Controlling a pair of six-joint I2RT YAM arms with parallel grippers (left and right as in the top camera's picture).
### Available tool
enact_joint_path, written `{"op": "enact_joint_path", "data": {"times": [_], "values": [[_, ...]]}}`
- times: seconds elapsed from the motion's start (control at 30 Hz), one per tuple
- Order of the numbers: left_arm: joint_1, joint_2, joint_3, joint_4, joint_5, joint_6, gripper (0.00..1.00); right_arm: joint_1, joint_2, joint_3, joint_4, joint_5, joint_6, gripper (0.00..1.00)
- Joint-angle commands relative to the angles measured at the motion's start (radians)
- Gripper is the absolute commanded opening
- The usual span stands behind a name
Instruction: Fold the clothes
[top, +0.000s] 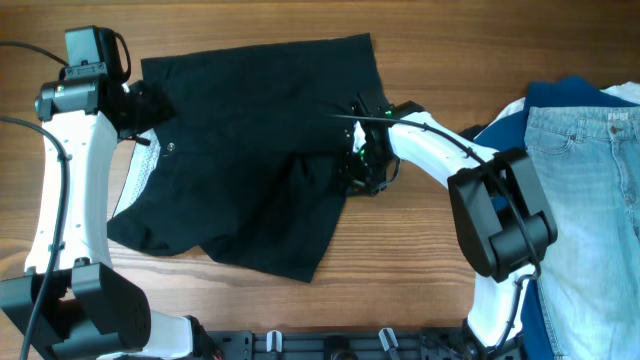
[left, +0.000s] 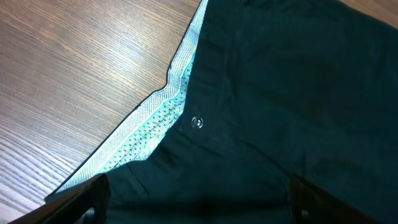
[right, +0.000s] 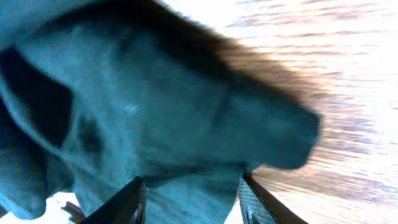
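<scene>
The black shorts-like garment (top: 250, 150) lies spread on the wooden table, its pale waistband lining (top: 135, 175) and small button (top: 168, 147) at the left. My left gripper (top: 150, 105) hovers over the waistband's top left corner. In the left wrist view its fingers (left: 199, 208) are wide apart and empty over the black cloth (left: 280, 93), with the lining (left: 149, 127) and button (left: 198, 122) ahead. My right gripper (top: 358, 165) is at the garment's right edge, where the cloth is bunched. In the right wrist view its fingers (right: 191, 202) are part open around a raised fold of the garment (right: 155, 112).
Light blue jeans (top: 590, 180) lie at the right edge of the table over a royal blue garment (top: 560, 95). Bare wood (top: 420, 260) shows in front of and right of the black garment, and also in the left wrist view (left: 74, 62).
</scene>
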Motion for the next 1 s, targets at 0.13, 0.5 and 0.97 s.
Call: {"op": "enact_joint_path", "data": {"times": [0.13,0.5,0.97], "values": [[0.004,-0.013,0.014,-0.004,0.009,0.002,0.90,-0.019,0.021,-0.012,-0.041,0.056,0.069,0.59],[0.004,-0.013,0.014,-0.023,0.009,0.002,0.90,-0.093,-0.088,0.032,-0.084,0.191,-0.115,0.04],[-0.002,0.027,0.014,-0.034,0.191,0.096,0.89,-0.444,-0.410,0.090,-0.343,0.362,-0.192,0.73]]}}
